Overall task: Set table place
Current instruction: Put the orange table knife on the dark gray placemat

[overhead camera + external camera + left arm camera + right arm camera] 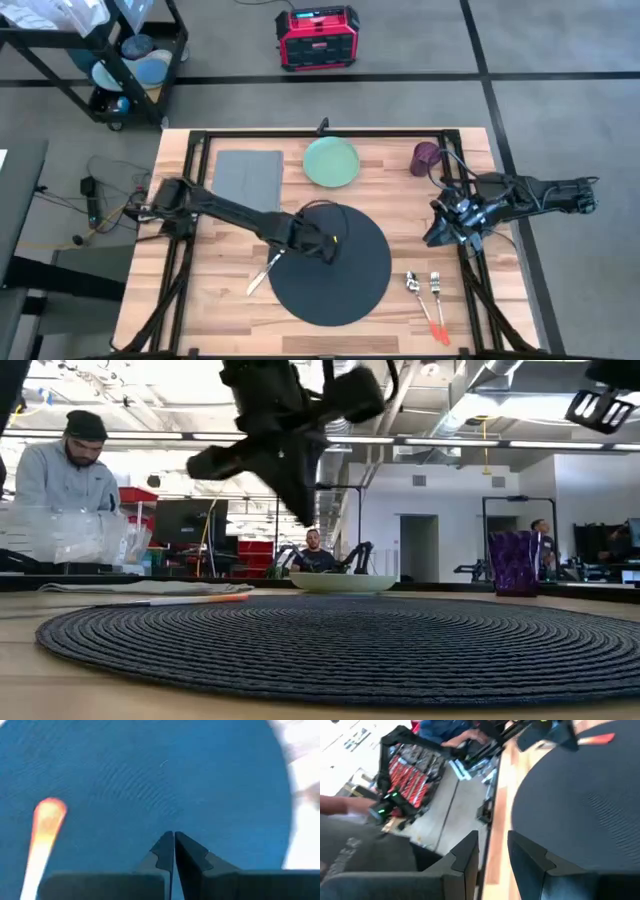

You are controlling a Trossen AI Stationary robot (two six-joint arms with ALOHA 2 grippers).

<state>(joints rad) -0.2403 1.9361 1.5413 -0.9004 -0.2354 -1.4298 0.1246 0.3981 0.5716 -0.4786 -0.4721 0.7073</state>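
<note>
The table (225, 300) is filling the middle of the overhead view, with the round dark placemat (350, 285) lying at its lower centre. The left gripper (328, 247) is hanging over the mat's left part, its fingers (165, 852) pressed together on nothing. The right gripper (438, 233) is waiting at the table's right edge, fingers slightly parted. A knife (263, 272) is lying across the mat's left edge.

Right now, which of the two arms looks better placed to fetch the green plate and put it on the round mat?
Probably the left. Its claw hangs shut over the mat, with the green plate just beyond. The right claw waits off the mat's right side.
</note>
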